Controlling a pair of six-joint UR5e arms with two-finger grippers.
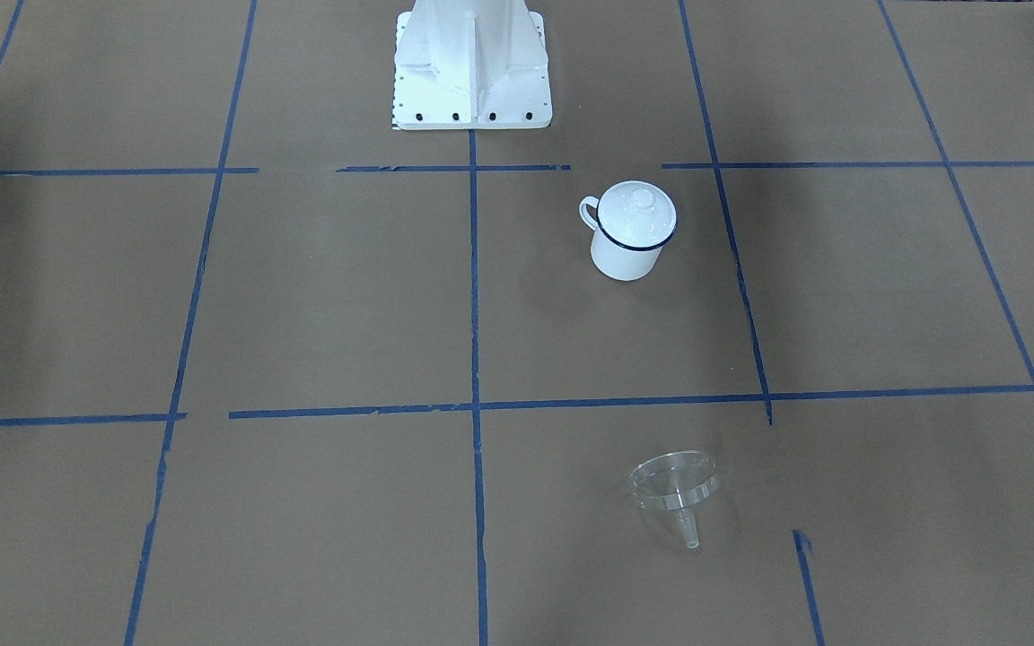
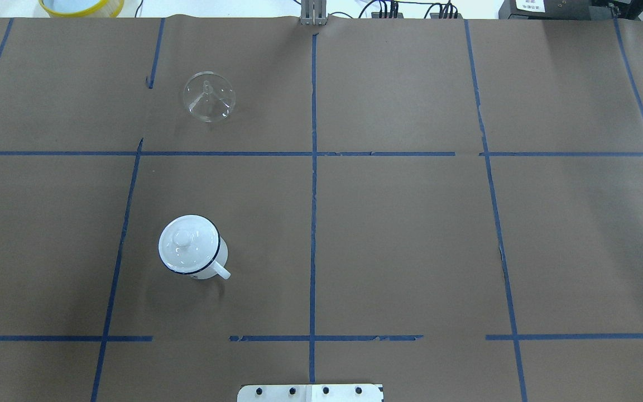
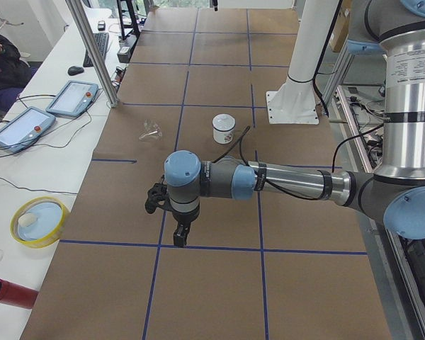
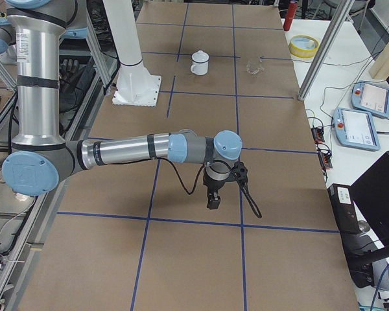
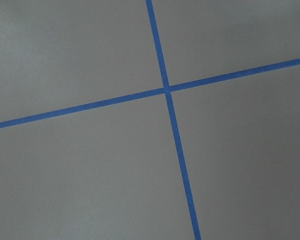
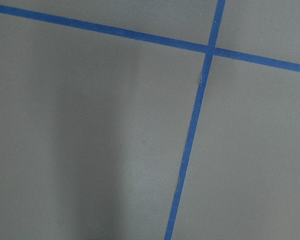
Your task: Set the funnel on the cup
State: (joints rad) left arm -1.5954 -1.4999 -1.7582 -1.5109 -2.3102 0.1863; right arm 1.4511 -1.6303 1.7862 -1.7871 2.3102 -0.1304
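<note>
The cup (image 1: 625, 257) is a white enamel mug with a dark blue rim, standing upright on the brown table with a round white knobbed lid (image 1: 636, 211) on top; it also shows in the overhead view (image 2: 206, 273). The clear funnel (image 1: 674, 483) lies tilted on its rim, apart from the cup, spout pointing away from the robot; it also shows in the overhead view (image 2: 209, 96). My left gripper (image 3: 180, 234) and right gripper (image 4: 213, 202) hang over the table's two ends, far from both. They show only in the side views, so I cannot tell whether they are open or shut.
The robot's white base plate (image 1: 472, 90) stands at the table's near-robot edge. A yellow bowl (image 3: 39, 221), two tablets (image 3: 72, 97), a red cylinder (image 3: 10, 292) and a metal post (image 3: 92, 53) sit on the white side table beyond the far edge.
</note>
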